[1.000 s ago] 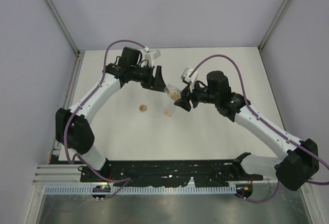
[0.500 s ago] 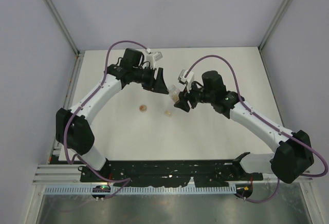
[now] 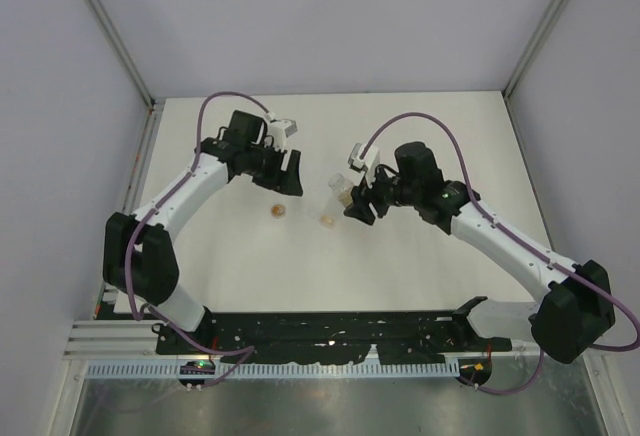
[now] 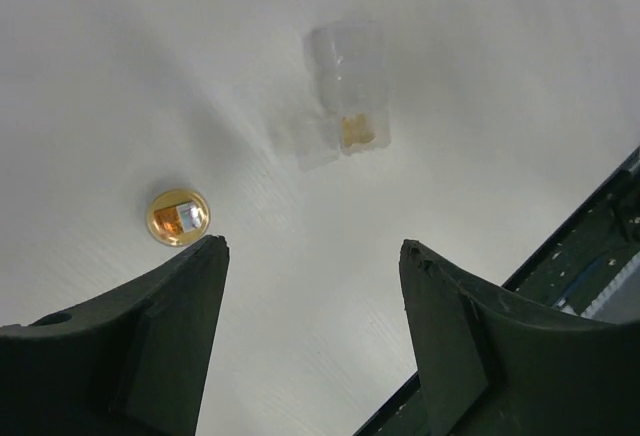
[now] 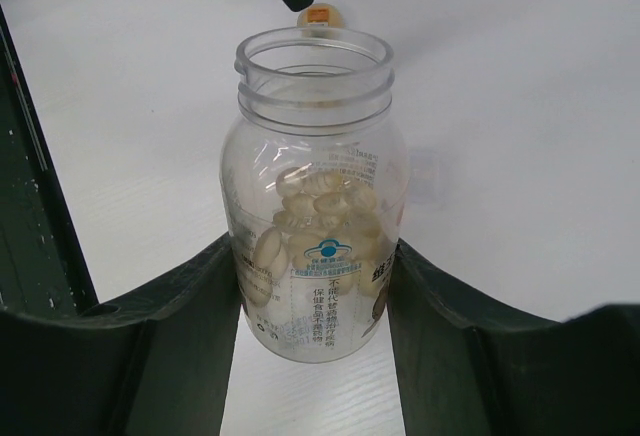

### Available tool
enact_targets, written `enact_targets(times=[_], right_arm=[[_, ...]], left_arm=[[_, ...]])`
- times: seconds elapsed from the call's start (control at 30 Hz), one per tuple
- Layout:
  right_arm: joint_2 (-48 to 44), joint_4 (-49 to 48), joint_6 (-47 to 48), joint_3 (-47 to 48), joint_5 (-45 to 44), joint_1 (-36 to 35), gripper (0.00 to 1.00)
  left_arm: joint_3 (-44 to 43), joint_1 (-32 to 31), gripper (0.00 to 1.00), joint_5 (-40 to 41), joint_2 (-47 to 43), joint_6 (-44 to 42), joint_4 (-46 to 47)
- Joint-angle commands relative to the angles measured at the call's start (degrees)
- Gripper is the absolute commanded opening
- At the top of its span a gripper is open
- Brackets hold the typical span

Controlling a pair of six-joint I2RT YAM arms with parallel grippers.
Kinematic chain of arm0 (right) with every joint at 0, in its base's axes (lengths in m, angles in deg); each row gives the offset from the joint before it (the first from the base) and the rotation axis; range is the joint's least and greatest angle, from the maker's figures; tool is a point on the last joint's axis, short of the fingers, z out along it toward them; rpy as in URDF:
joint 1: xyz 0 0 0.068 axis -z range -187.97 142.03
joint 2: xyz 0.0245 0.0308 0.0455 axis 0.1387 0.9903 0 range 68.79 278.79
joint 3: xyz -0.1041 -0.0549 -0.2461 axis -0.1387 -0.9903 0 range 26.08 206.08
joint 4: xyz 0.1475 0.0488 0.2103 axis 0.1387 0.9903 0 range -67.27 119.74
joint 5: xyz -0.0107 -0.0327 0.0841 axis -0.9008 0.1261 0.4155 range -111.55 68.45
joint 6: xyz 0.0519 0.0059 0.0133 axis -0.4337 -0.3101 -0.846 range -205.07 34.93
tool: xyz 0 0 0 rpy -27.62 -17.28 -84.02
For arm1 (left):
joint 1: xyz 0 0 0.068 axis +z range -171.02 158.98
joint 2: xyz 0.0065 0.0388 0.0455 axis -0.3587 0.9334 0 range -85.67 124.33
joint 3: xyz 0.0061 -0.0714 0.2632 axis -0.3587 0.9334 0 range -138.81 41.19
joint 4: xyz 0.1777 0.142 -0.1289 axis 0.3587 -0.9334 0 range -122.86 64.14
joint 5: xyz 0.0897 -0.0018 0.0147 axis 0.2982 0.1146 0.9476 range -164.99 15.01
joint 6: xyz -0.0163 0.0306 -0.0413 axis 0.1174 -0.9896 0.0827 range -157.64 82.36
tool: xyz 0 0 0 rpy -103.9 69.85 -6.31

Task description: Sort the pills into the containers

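My right gripper [image 3: 352, 199] is shut on an open clear vial [image 5: 315, 206] holding several pale tan pills [image 5: 320, 206]; the vial is upright, with a finger against each side. It also shows in the top view [image 3: 339, 188]. A small round gold lid lies flat on the white table, seen from above, just past my left gripper's left fingertip. My left gripper [image 4: 312, 248] is open and empty above the table. A small clear piece with an orange pill in it [image 4: 345, 96] lies on the table further out. In the top view the gold lid [image 3: 279, 210] lies below my left gripper [image 3: 290, 174].
The white table [image 3: 420, 136] is enclosed by pale walls at the back and sides. A black rail [image 3: 330, 331] runs along the near edge. The small clear piece [image 3: 326, 220] lies between the two grippers, close to the right one.
My left gripper has drawn back to the left, away from the held vial, and now hangs by the gold lid. My right gripper has shifted slightly with its vial.
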Motion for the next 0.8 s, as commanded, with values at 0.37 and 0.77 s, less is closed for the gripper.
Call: enact_targets(times=[0.37,0.77], right_arm=[[1.0,0.3,1.2,-1.9,2.6,-0.1,0.05],[1.0,0.4,1.4,-2.4,3.0,0.4,0.06]], left_arm=[[0.2,-2.3,0.82,24.2,9.5,-6.4,0.2],[-1.7,-3.6,0.79,25.0,15.7,-5.6,-0.9]])
